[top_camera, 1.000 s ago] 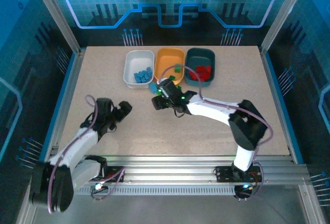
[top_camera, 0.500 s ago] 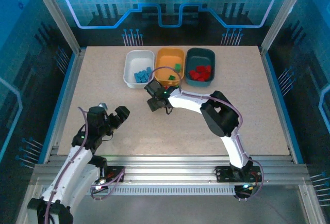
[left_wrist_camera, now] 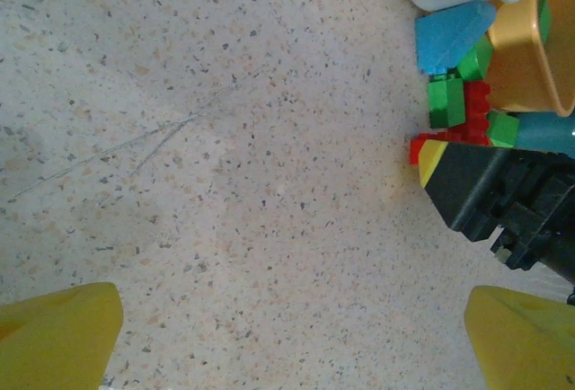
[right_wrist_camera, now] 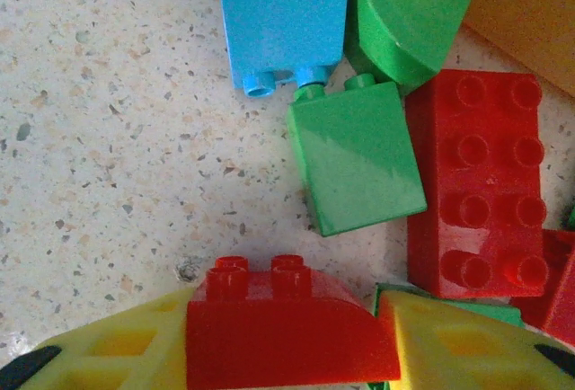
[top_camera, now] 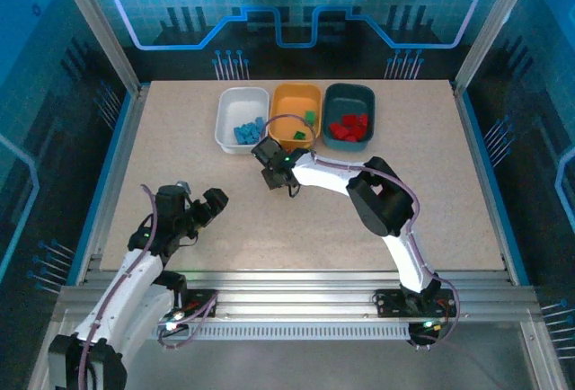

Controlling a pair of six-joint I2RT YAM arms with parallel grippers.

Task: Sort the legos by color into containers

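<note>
Speckled beige surface.

Near left: left arm angles up from its base. The left jaws are spread wide, hold nothing, and sit over bare surface well apart from the trays. Left wrist view: the two yellow fingertips are in the bottom corners, with only speckle between them.

Far centre: three trays side by side in a row. The white tray is leftmost, with blue bricks heaped at its near end.

Just in front of the trays, where white meets orange, the right jaws are down at a loose cluster of bricks on the surface. The right arm reaches left to it from the near-right base.

Right wrist view:
- The jaws are closed on a red brick with a rounded top, with a yellow finger against each end. Cannot tell whether it is lifted or resting.
- Past it lies a blue brick on its side.
- A tilted green brick sits just right of and below the blue brick.
- A rounded green piece touches both.
- An eight-stud red brick lies flat against the green brick's right side.

The orange tray is in the middle, with green bricks on its right side. In the left wrist view the cluster lies against this tray's near wall.

The teal tray is rightmost and holds red bricks.
</note>
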